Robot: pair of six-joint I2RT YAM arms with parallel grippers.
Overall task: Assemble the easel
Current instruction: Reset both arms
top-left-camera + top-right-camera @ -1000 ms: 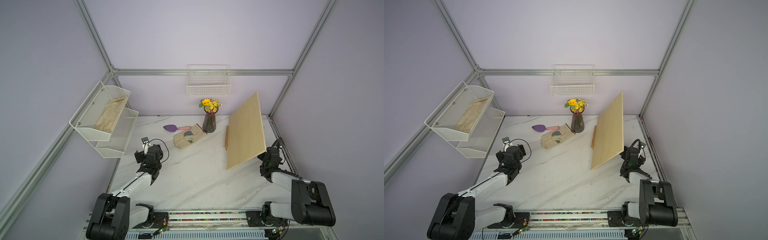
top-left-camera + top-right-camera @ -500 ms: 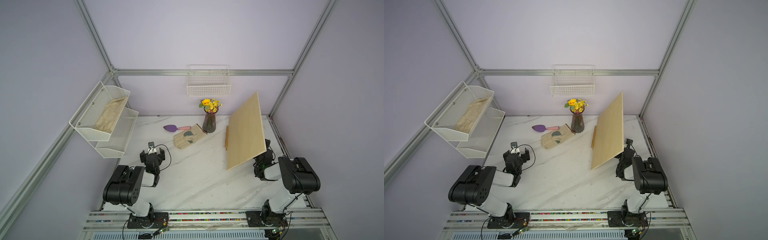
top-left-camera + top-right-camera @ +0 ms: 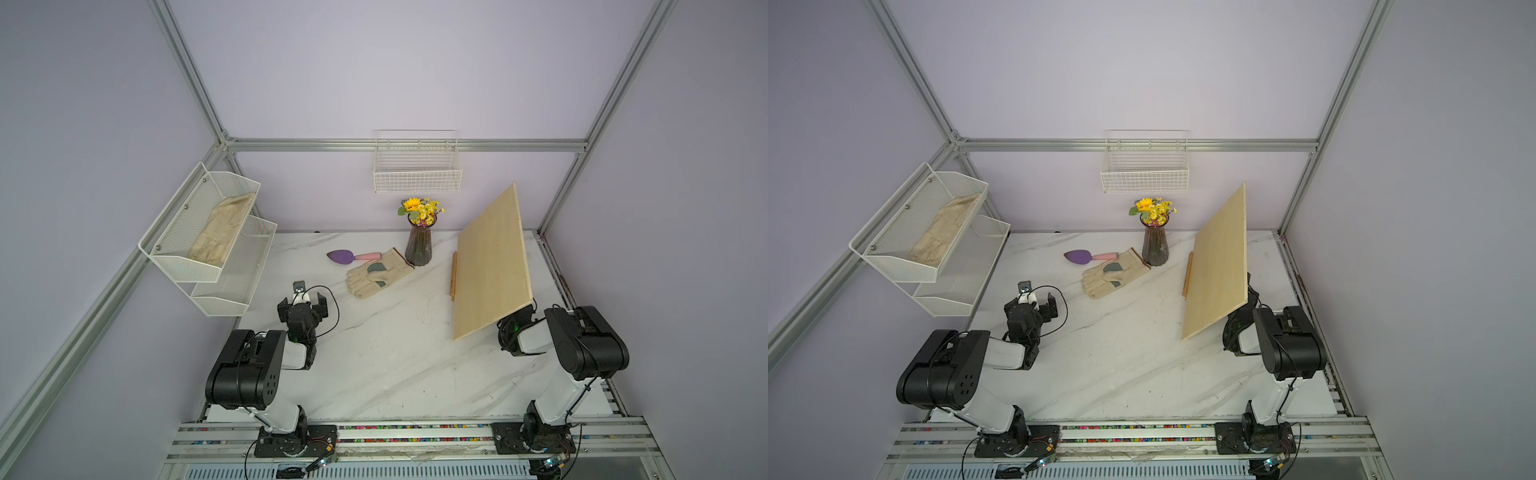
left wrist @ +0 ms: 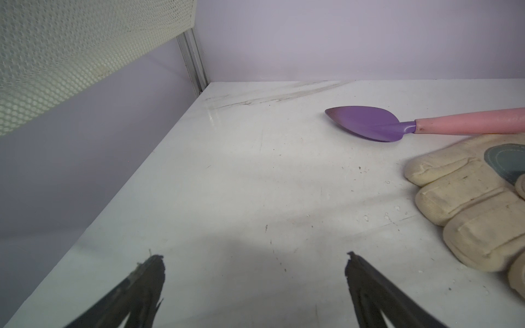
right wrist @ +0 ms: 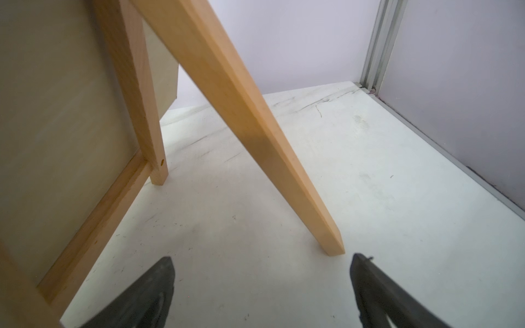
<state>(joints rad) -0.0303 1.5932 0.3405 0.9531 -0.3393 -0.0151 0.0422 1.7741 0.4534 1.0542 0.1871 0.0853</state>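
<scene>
1. White marble-look table (image 3: 395, 374) in a lilac-walled cell with aluminium framing, that's what I'm working in remotely.
2. First up, my left gripper (image 4: 253, 257): jaws spread wide with only bare tabletop between them. It sits low on the left side of the table and points toward the back wall.
3. Out from it, a cream work glove (image 4: 468, 204) lies flat just ahead and to the right. Past the glove's fingertips lies a trowel (image 4: 397, 122) with a purple blade and a pink handle.
4. Now my right gripper (image 5: 262, 257): also gaping wide and holding nothing. In both top views it's tucked under the low near corner of the plywood board (image 3: 490, 266), so I mostly see the right arm (image 3: 582, 345).
5. Right in front of it is the easel (image 5: 255, 136). The foot of its slanted rear leg is planted on the table just ahead of one fingertip, with a sliver of gap as far as I can tell.
6. That easel stands spread open at the right rear of the table. The board leans tilted on its front, lower edge down at the ledge bar (image 5: 96, 224). From above, only a thin orange strip peeks out beside the board.
7. Further out, a vase (image 3: 419, 245) of yellow flowers stands between glove and board, just beside the glove's cuff.
8. On the left wall there's a mesh shelf (image 3: 174, 257) with a second glove (image 3: 220, 232) in its upper tier, and a wire basket (image 3: 417, 178) hangs on the back wall.
</scene>
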